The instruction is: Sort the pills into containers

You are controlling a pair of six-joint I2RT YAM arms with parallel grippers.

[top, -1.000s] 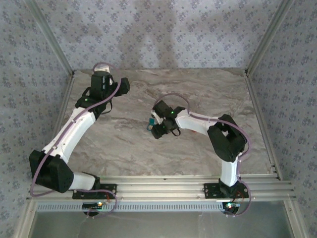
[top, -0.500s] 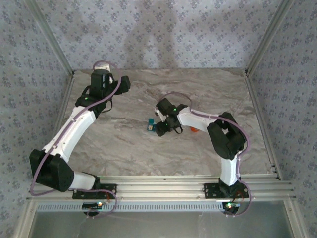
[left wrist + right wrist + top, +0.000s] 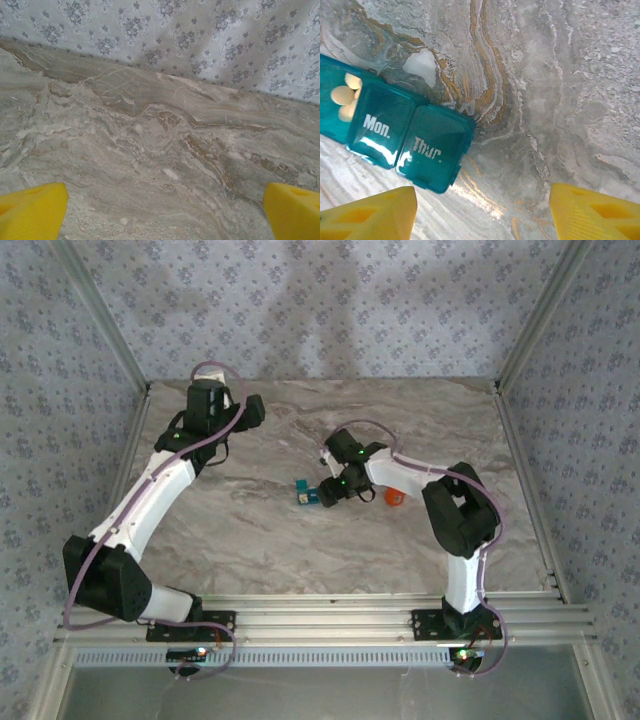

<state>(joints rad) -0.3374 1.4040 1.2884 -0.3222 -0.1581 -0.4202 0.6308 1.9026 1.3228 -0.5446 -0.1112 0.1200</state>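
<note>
Across the marbled tabletop [image 3: 250, 530], the right pincer [image 3: 482, 212] has drawn back toward frame right, released and empty. This uncovers the teal containers [image 3: 305, 493] just left of centre, with pale pills [image 3: 345, 95] in one open compartment. The left pincer [image 3: 165, 210] is released, upper left. That drop looks finished.

The right end effector [image 3: 329, 491] is beside teal containers [image 3: 304, 492].

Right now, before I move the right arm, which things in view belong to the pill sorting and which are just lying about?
Job: teal pill organizer; pale pills in its end compartment; right tool, open beside it; orange pill bottle beside the right arm.
Lying about: left tool, open over bare marble table.
</note>
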